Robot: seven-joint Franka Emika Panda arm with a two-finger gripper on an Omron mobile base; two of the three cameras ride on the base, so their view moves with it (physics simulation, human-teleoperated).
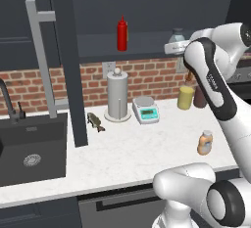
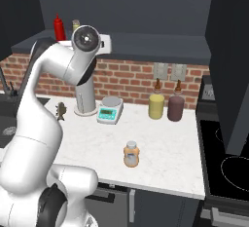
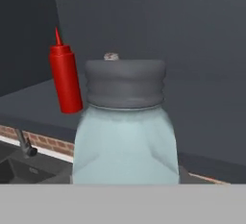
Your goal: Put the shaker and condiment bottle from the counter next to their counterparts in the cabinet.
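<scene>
The shaker, a pale blue-grey jar with a dark grey cap, sits close in front of the hand camera, and my gripper is shut on it up at the level of the cabinet shelf. It also shows in the left base view as the shaker, right of the red squeeze bottle, which stands upright on the shelf. In the hand view the red bottle is to the left and further back. The orange-tan condiment bottle stands on the white counter near its front edge.
A paper towel holder, a kitchen scale, a yellow bottle and a dark maroon bottle line the brick wall. The open cabinet door with its bar handle hangs left. The black sink lies left, a stove right.
</scene>
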